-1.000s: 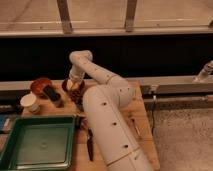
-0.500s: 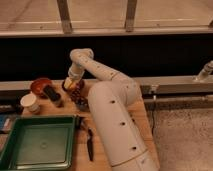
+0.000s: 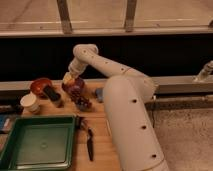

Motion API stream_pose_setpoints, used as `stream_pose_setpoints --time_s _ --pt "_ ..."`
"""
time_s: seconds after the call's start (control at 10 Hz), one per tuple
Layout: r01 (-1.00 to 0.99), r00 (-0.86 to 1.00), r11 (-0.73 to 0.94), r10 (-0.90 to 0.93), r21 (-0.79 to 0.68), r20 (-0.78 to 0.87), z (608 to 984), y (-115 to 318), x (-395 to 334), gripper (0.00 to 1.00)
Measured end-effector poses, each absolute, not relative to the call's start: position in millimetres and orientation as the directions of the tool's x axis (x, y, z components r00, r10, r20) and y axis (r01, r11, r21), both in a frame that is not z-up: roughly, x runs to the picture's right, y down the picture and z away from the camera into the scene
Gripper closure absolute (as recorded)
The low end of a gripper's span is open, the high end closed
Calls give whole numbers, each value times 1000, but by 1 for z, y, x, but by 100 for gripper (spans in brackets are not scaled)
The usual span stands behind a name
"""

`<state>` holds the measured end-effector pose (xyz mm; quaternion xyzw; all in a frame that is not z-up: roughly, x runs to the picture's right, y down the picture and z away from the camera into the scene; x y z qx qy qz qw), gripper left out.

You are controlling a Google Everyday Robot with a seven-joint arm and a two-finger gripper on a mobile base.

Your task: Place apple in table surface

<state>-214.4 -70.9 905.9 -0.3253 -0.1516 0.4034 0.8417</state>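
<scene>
Far left above the table surface (image 3: 98, 131), the gripper (image 3: 70, 76) hangs at the end of the white arm (image 3: 107, 67), which reaches in from the right. The apple (image 3: 66, 78), small and yellow, sits right at the gripper's tip on its left side, touching it, above the far-left rim of a dark red bowl (image 3: 75, 86). The gripper is closed on the fruit.

- Grape cluster (image 3: 83, 103): just near of that bowl.
- Orange bowl (image 3: 39, 86): left of the apple.
- Dark object (image 3: 53, 95): leaning beside the orange bowl.
- White cup (image 3: 31, 103): further left and nearer.
- Green tray (image 3: 37, 146): near left corner.
- Dark utensil (image 3: 90, 148): right of the tray.
</scene>
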Motion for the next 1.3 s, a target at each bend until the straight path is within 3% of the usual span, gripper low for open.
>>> stream_pose_setpoints --time_s 0.6,1.3 --pt "-680 522 450 851 -579 48 863 -86 -138 82" --pt "-879 370 319 925 -354 -85 840 -80 -34 82"
